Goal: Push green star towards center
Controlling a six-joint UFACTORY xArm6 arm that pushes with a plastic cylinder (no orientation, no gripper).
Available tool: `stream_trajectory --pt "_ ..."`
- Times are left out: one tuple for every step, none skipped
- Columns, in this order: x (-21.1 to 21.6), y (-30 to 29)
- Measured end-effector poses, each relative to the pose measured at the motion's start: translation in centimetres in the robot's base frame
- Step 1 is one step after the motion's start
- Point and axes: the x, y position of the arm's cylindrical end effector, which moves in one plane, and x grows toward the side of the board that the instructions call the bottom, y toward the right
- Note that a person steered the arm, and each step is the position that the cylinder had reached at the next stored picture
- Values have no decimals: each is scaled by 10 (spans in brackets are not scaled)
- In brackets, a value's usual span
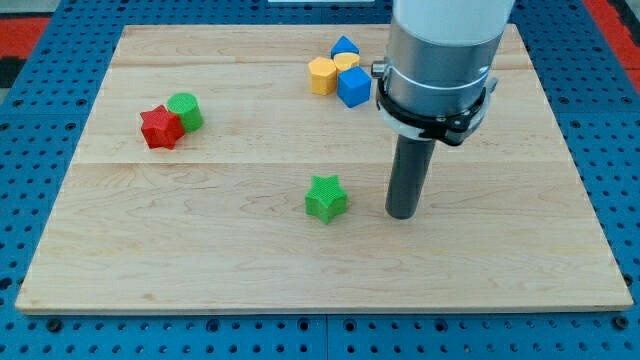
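The green star lies on the wooden board, a little below the middle. My tip rests on the board to the star's right, apart from it by a clear gap. The rod rises from the tip into the large grey arm body at the view's top right.
A red star touches a green cylinder at the left. Near the top middle a cluster holds a yellow block, another yellow block, a blue cube and a small blue block. A blue pegboard surrounds the board.
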Motion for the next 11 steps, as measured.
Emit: stream_trajectory --pt "6 -19" --pt "6 -49" --pt "6 -68" --pt "6 -91" --pt "6 -107" --pt "-3 -111" --pt "-29 -111" --pt "-44 -104" --pt "-45 -88" --pt "-44 -63" --pt "-46 -41"
